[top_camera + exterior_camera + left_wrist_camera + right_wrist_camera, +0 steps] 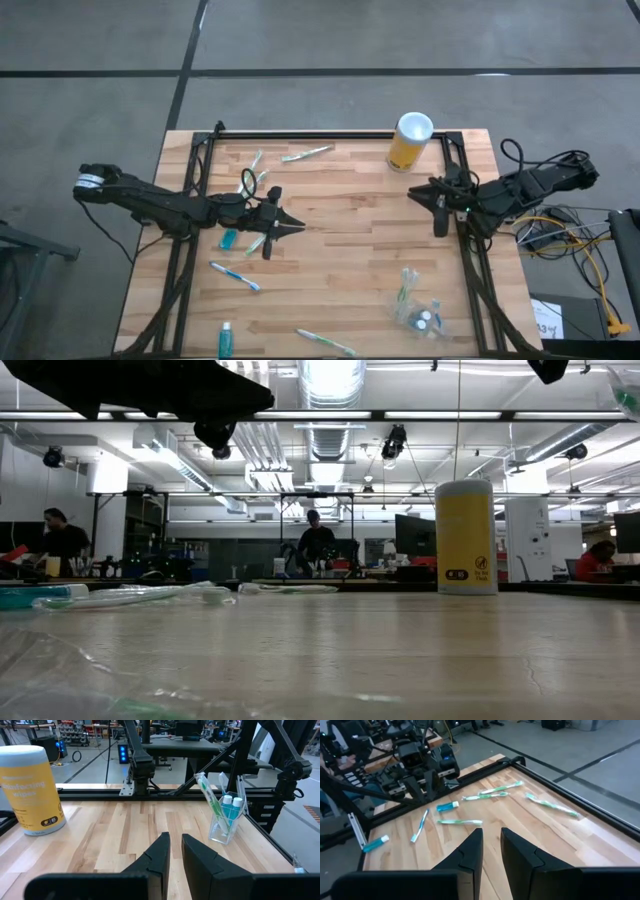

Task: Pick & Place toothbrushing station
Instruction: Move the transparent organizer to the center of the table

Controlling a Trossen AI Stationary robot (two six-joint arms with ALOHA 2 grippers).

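Both arms hover above the wooden table [340,230], the left gripper [285,226] and right gripper [432,203] each empty, jaws nearly together; toothbrushes [235,275] lie scattered, the clear cup [418,312] near one corner.

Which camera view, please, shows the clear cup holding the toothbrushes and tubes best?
The left wrist view: the clear cup stands upright in plain sight, its brushes and capped tubes visible. The high view shows the cup only small, from above. The low view gives at most a blur; the right wrist view misses it.

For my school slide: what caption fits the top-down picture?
Two robot arms hover over a wooden table scattered with toothbrushes, beside a clear cup.
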